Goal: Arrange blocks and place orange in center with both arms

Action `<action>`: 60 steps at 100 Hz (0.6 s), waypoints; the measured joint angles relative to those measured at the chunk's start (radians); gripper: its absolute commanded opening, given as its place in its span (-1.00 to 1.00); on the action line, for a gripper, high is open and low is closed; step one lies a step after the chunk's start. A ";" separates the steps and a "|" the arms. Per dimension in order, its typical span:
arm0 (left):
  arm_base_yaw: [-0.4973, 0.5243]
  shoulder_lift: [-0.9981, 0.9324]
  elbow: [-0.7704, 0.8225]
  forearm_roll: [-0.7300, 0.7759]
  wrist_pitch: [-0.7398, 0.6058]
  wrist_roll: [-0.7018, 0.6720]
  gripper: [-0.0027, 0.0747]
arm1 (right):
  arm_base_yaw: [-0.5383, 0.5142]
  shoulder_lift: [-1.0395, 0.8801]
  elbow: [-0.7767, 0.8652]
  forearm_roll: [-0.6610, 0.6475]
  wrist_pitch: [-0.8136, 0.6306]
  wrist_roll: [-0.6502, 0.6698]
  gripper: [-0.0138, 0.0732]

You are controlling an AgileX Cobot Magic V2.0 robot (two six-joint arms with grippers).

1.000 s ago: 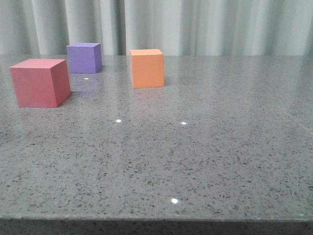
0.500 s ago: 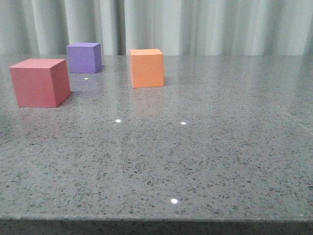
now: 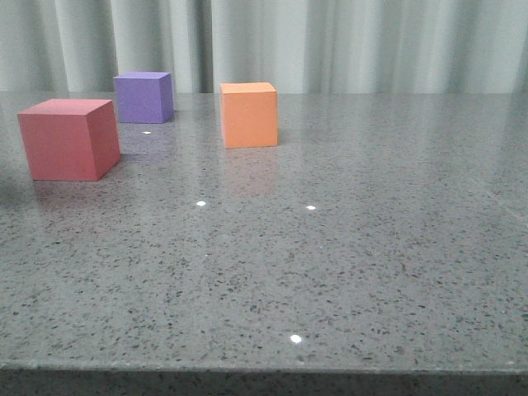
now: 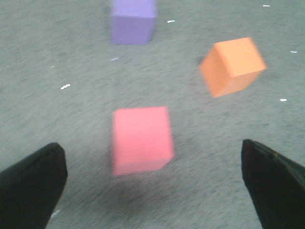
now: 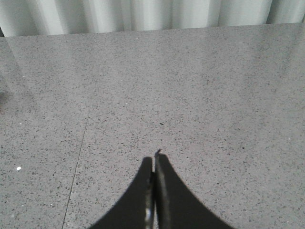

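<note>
**Three blocks sitting at the far left of the table**

The grey speckled table (image 3: pixel 355 247) is carrying three blocks, and all of them are sitting in its far left part. The red block (image 3: pixel 68 139) is sitting closest to the left edge. The purple block (image 3: pixel 143 96) is sitting behind it, close to the back edge by the curtain (image 3: pixel 346 45). The orange block (image 3: pixel 248 115) is sitting to the right of the other two, apart from both. No block is touching another block.

The whole right side of the table is lying bare. So is the wide strip along the front edge. There is lots of room to move there.

The left gripper (image 4: pixel 152 186) is hanging wide open above the red block (image 4: pixel 141 139). One finger (image 4: pixel 31 188) is showing at each side of the wrist view, far apart. They are not touching anything. The purple block (image 4: pixel 133 21) and the orange block (image 4: pixel 232 66) are lying farther off. This view is blurry.

The right gripper (image 5: pixel 154 191) is pressed closed, finger against finger. It is holding nothing and is hanging over bare table (image 5: pixel 190 95).

No words or labels are showing on any block.
</note>
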 measured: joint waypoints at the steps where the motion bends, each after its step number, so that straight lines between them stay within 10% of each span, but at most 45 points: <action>1: -0.013 0.015 -0.006 -0.002 -0.002 0.000 0.87 | 0.000 0.000 0.000 0.000 0.000 0.000 -0.84; 60: -0.321 0.701 -0.615 0.250 0.039 -0.286 0.86 | 0.000 0.000 0.000 0.000 0.000 0.000 -0.84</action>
